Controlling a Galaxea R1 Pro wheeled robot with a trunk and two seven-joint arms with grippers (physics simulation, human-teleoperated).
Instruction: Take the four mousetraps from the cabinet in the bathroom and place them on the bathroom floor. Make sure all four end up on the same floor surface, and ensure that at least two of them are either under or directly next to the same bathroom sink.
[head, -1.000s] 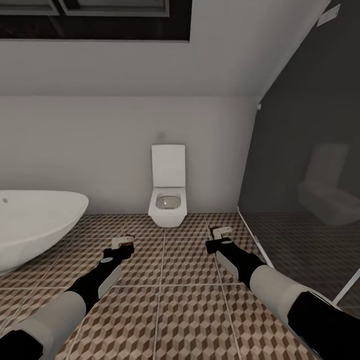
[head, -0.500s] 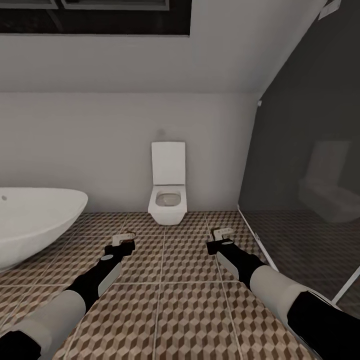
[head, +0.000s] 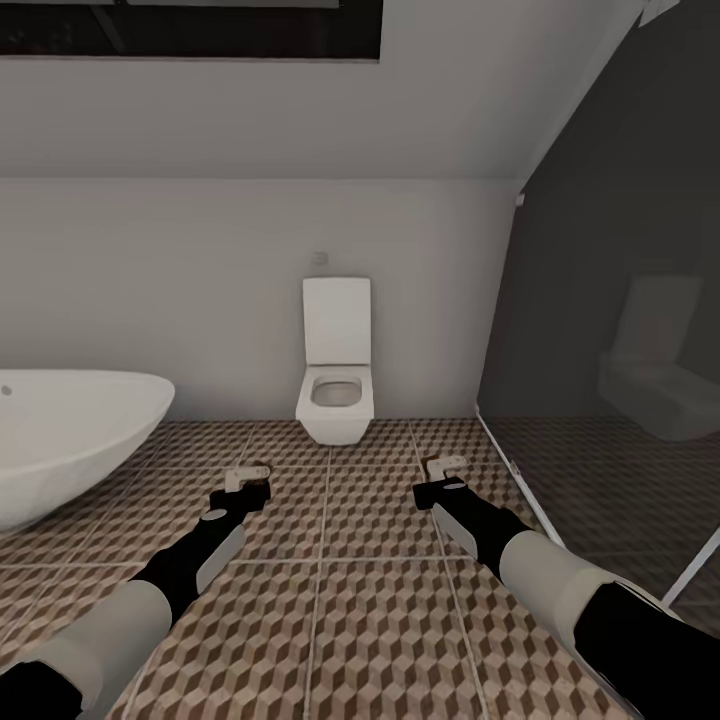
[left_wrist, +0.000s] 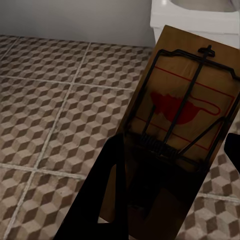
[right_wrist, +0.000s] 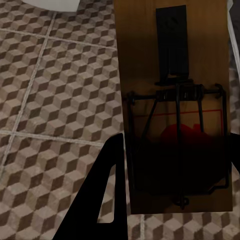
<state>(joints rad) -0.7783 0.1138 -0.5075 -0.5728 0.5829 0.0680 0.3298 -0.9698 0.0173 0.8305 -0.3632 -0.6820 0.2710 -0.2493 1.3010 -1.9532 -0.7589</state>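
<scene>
Ahead of you the bathroom floor (head: 380, 620) runs open to the toilet (head: 337, 372), hemmed by tub (head: 70, 440) and glass panel (head: 620, 350). Your left gripper (head: 246, 478) clamps one mousetrap (left_wrist: 182, 107), your right gripper (head: 443, 465) another (right_wrist: 175, 100) (no readable writing, just red marks); fingers visible at the sides.

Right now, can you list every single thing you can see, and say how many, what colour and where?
Mousetraps: two, brown wood with dark wire and a red mark; one in the left gripper, one in the right gripper.
Toilet: one, white, lid up, against the far wall.
Bathtub: one, white, oval, far left.
Floor: brown, beige and white cube-pattern tiles.
Glass panel: one, dark, on the right, reflecting the toilet.
Window: one, dark, above the wall.
Left gripper: one, black, shut on a mousetrap.
Right gripper: one, black, shut on a mousetrap.
</scene>
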